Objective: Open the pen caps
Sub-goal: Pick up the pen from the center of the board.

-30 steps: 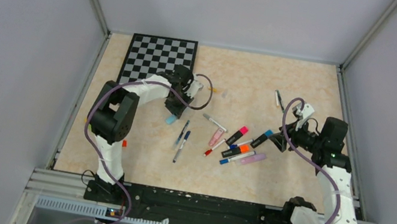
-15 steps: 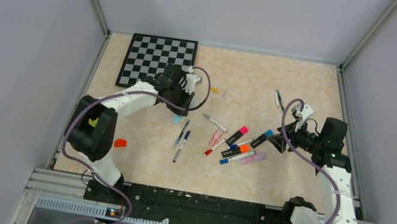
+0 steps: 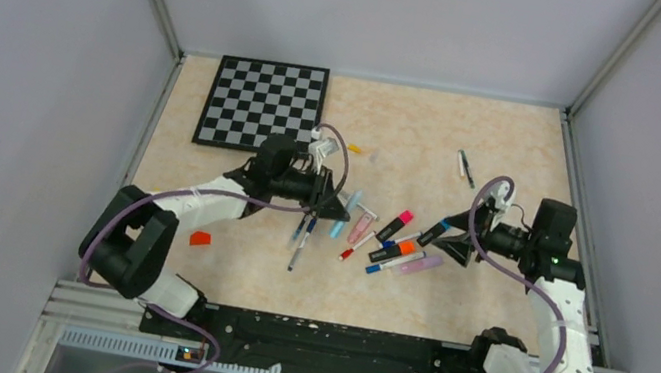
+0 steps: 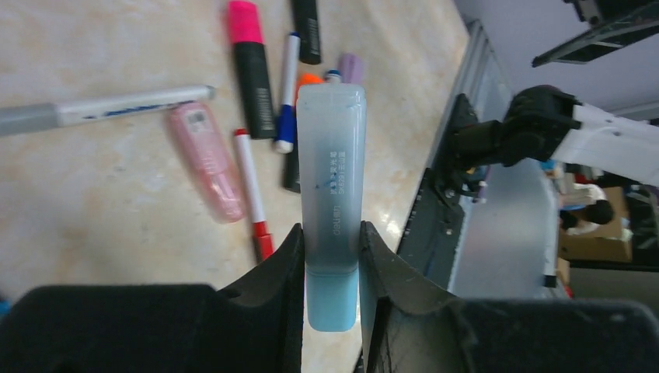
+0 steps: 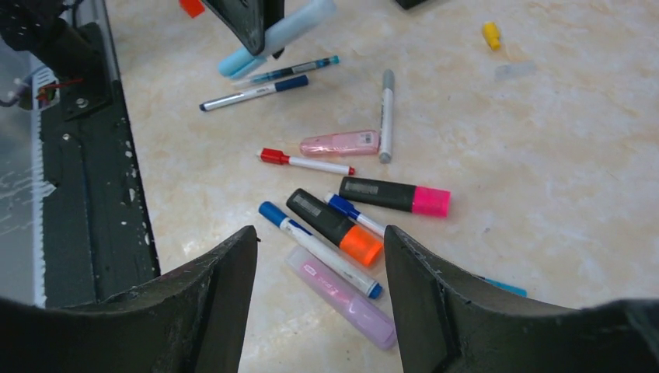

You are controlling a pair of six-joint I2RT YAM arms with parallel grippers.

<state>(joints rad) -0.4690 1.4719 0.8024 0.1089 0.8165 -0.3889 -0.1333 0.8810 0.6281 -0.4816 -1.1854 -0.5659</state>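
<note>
The table (image 3: 476, 140) is a flat beige slab with a marbled pattern, and a stiff black-and-white checkerboard (image 3: 264, 104) lies at its far left. The left gripper (image 4: 330, 256), matt black with wedge-shaped fingers, is clamped narrowly on a light blue highlighter (image 4: 332, 155). This is a chunky frosted plastic barrel with rounded corners, held off the table just left of the scattered pens, its deeper blue end between the fingers. The right gripper (image 5: 319, 237) hangs with its jaws spread wide and nothing between them, above the right side of the heap at mid-table. Below it lie two thick black markers (image 5: 381, 193), one with a pink cap (image 5: 431, 201) and one with an orange cap (image 5: 361, 245), both caps on. Beside them are a translucent lilac highlighter (image 5: 342, 299) and a pink highlighter (image 5: 339, 143). Next come thin white pens (image 5: 322, 250), one with a blue cap (image 5: 272, 211) and one with a red cap (image 5: 273, 156), and a slim grey pen (image 5: 386, 116). A tiny yellow cap (image 5: 490, 35) lies alone on the far side. A flat red-orange chip (image 3: 199, 239) lies near the left.
</note>
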